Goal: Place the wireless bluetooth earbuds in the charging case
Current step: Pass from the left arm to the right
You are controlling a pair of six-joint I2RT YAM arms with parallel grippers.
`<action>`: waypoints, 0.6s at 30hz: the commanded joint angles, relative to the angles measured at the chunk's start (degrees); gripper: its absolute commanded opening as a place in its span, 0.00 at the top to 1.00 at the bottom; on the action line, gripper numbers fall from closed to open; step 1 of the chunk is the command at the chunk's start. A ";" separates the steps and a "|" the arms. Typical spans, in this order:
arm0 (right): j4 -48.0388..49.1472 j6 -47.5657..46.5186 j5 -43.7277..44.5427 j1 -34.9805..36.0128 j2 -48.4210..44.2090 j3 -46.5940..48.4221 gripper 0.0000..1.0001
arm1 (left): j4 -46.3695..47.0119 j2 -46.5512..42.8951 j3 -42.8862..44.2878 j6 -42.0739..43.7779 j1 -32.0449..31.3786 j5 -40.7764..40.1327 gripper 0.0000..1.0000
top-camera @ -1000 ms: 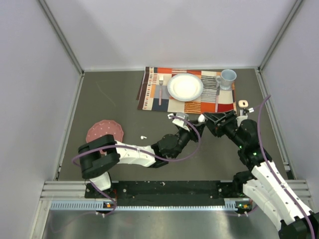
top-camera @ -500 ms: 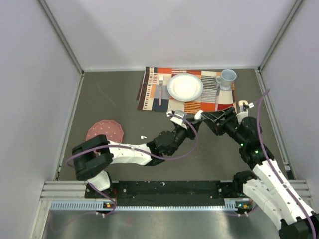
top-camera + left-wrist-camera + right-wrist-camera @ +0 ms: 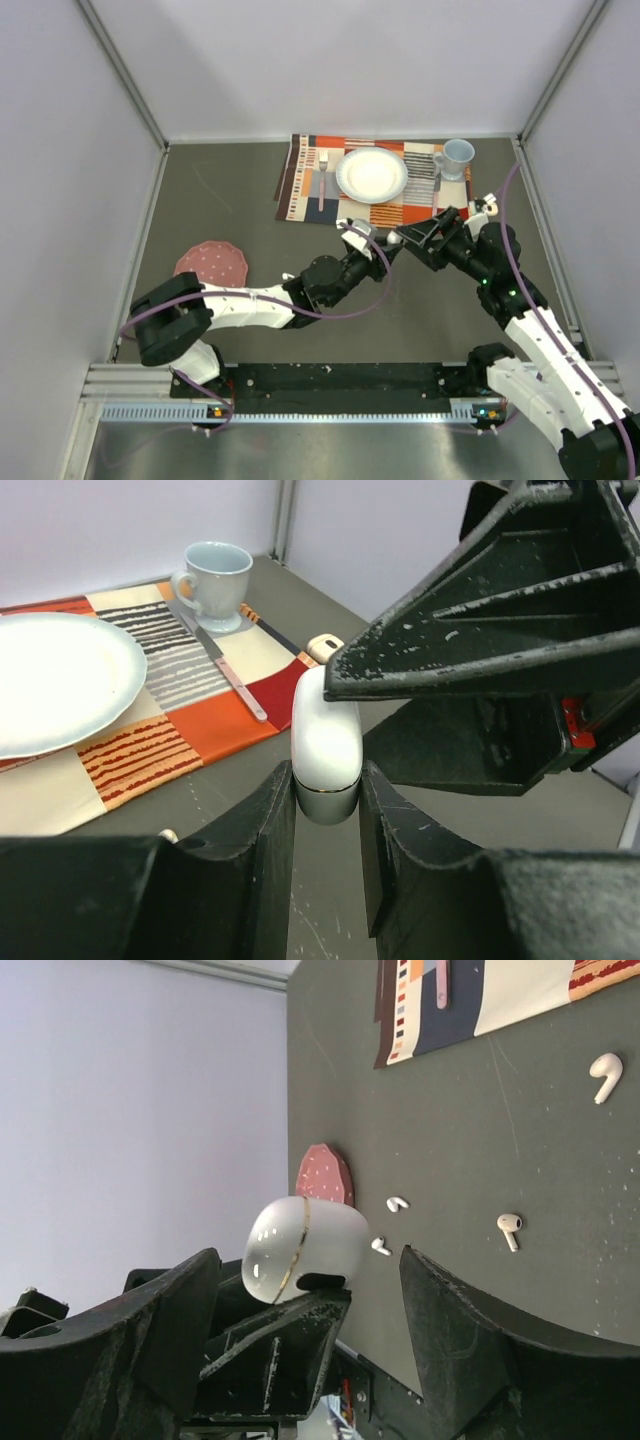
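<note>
a dark grey table [image 3: 230, 210] carries a patchwork placemat [image 3: 300, 190] in orange, red, cream and black stripes at its far side. a white plate [image 3: 372, 175] sits in the middle of the mat, with a fork [image 3: 322, 180] lying to its left and a knife [image 3: 436, 195] to its right. a pale blue mug [image 3: 457, 157] stands upright at the mat's far right corner, just beside the knife. a dull red, dotted round coaster [image 3: 210, 262] lies well apart to the left. a small beige object [image 3: 323, 646] rests just off the mat's right edge.
</note>
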 commanded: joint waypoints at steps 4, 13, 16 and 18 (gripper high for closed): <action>0.88 -2.28 -0.92 0.77 0.25 2.57 0.27 | -1.99 -3.19 0.79 2.47 0.26 5.03 0.82; 1.14 -1.58 -0.84 0.77 -0.36 1.07 0.46 | -3.67 -3.01 1.76 2.48 0.26 5.82 0.82; 1.23 -0.96 -1.10 0.77 -0.62 0.81 0.51 | -3.32 -2.92 1.94 2.13 0.26 5.30 0.82; 1.67 -0.35 -1.36 0.77 -0.80 0.46 0.52 | -3.23 -2.75 1.85 1.86 0.26 5.03 0.81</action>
